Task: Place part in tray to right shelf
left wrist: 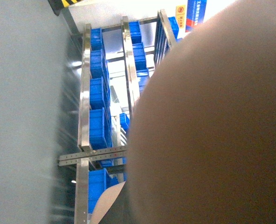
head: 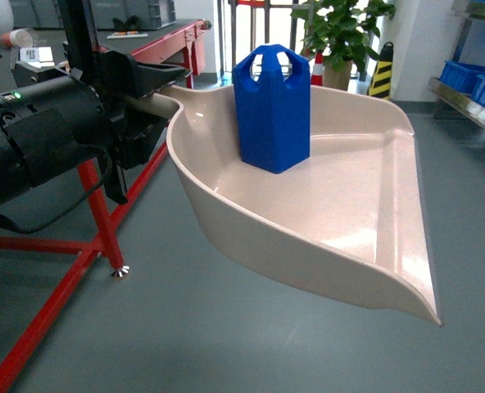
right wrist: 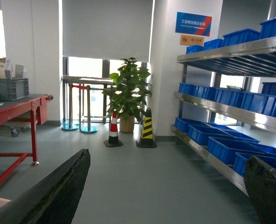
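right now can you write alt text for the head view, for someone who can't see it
A small blue part stands upright in a large beige tray, held in the air above a grey floor by its handle in the left gripper. A red-framed table stands behind on the left, and a steel shelf with blue crates is at far right.

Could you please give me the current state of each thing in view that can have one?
part: upright, standing in the tray near its back wall.
tray: held in the air by its handle, roughly level.
left gripper: shut on the tray's handle.
right gripper: open, holding nothing.
right shelf: loaded with blue crates.
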